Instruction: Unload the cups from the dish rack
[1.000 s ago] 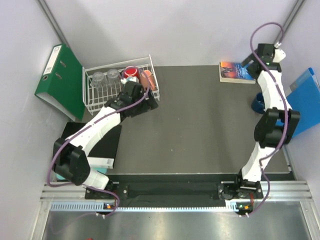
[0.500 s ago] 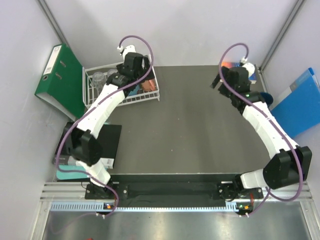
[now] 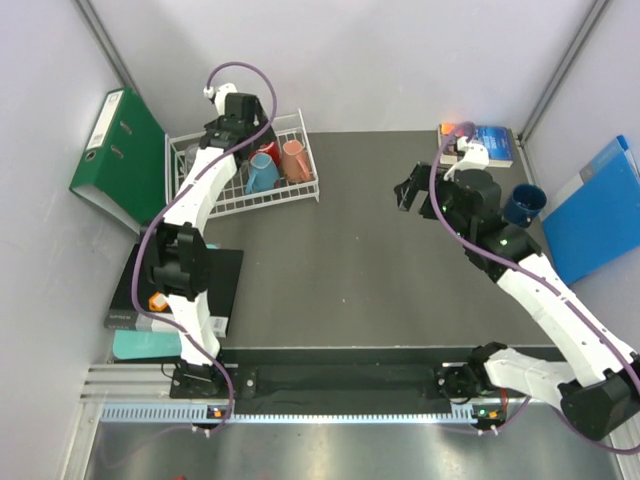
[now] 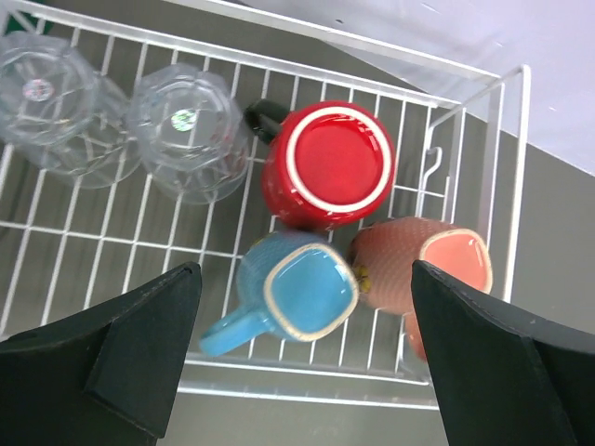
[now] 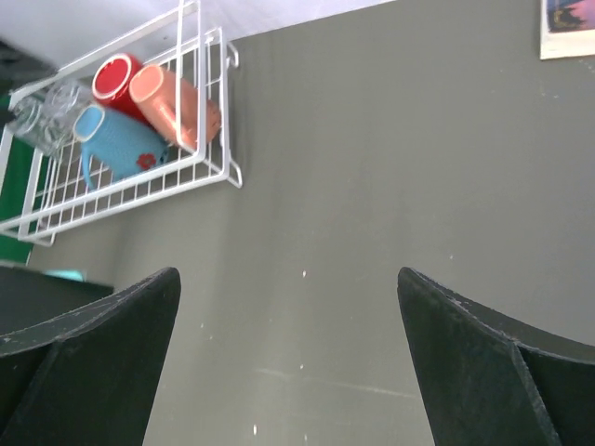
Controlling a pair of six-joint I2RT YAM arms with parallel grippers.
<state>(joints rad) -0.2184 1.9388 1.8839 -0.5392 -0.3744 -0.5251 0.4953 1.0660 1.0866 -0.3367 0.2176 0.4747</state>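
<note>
Dark grey table [image 3: 380, 260], white wire dish rack [image 4: 102, 237] at 10 o'clock. My left gripper [image 4: 305, 279] above it, jaws wide, empty; light blue handled mug [image 4: 302, 293] directly beneath, handle toward 8. Right gripper [image 5: 288, 274] wide, empty, well apart.

The dark table [image 3: 360, 260] bears the dish rack [image 3: 290, 196], well left of the right pincer [image 3: 420, 194]. A book [image 3: 482, 143] and blue mug [image 3: 522, 205] lie right of it.

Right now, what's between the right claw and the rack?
Just bare dark table between the right gripper and the dish rack, shown in the right wrist view.
</note>
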